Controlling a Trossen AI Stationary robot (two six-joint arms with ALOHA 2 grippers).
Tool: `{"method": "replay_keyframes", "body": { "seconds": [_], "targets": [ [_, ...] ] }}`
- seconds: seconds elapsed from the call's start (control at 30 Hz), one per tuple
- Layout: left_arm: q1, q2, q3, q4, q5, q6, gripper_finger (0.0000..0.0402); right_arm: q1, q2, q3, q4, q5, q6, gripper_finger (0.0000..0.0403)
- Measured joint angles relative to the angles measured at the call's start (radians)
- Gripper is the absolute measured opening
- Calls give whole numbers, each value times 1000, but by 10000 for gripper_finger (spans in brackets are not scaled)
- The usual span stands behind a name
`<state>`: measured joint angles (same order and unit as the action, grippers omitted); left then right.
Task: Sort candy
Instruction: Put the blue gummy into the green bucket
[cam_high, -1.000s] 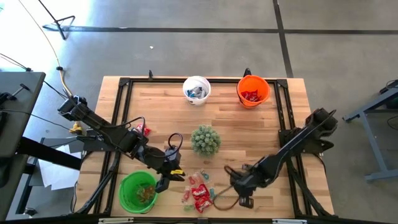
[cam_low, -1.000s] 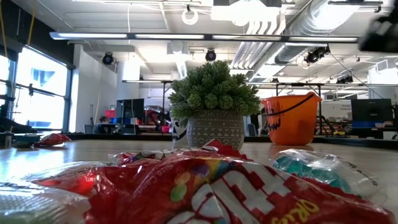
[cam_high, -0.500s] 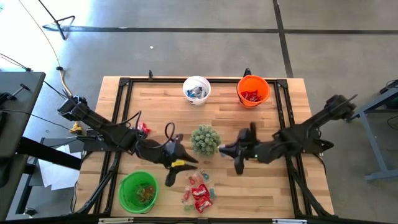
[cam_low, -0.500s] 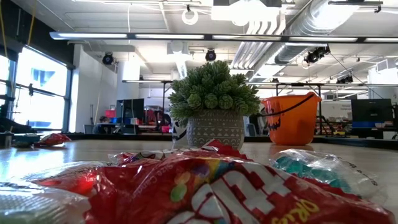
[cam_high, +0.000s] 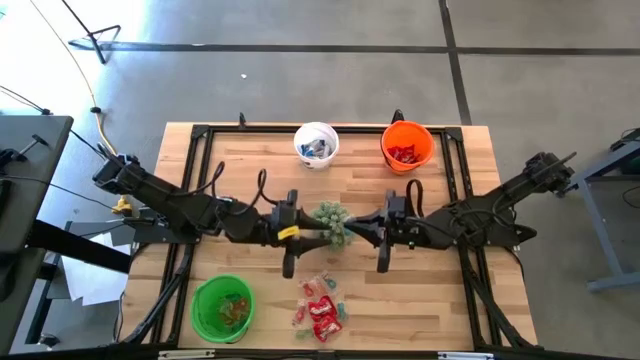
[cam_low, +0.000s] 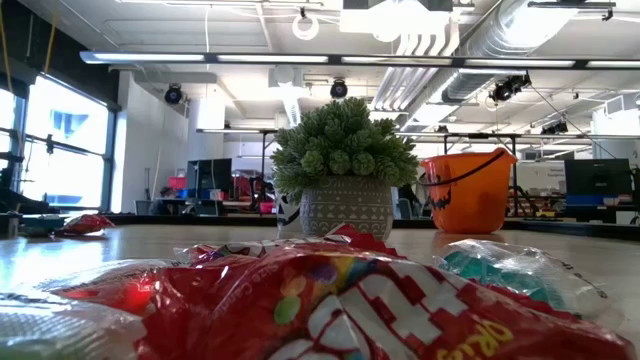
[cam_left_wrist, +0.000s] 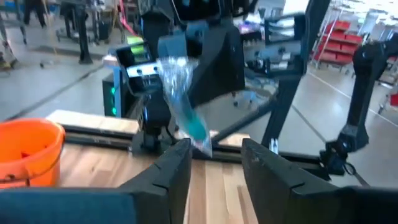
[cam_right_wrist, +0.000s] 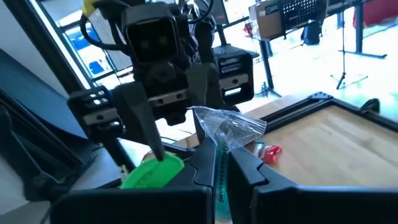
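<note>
The table (cam_high: 440, 300) is showing pale wood planks with a smooth, lightly satin finish, framed by matt black metal rails. The candy (cam_low: 330, 300) is lying in glossy, crinkled plastic film that is catching the light, and the wrapper (cam_right_wrist: 225, 132) pinched in the right tool (cam_right_wrist: 221, 171) is looking clear and creased. Both tools are showing matt dark plastic. The orange bucket (cam_low: 468, 192) is looking like smooth plastic; the plant pot (cam_low: 346, 208) is showing a rough, patterned surface.

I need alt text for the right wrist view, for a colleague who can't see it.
The right gripper pinches a clear crinkled candy wrapper with a blue-green end, facing the left gripper, whose fingers stand open just beyond it. Behind are the green bucket, a red candy and the wooden table.
</note>
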<state>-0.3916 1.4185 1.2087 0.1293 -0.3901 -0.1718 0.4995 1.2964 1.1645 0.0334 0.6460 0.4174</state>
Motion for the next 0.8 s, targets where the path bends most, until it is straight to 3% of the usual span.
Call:
{"method": "replay_keyframes", "body": {
  "seconds": [0.3, 0.8],
  "targets": [
    [42, 0, 0, 5, 0, 1, 169, -29, 0, 0, 22, -1, -61, 7],
    [78, 0, 0, 34, -3, 1, 173, -86, 57, 0, 116, -50, -131, 7]
  ]
}}
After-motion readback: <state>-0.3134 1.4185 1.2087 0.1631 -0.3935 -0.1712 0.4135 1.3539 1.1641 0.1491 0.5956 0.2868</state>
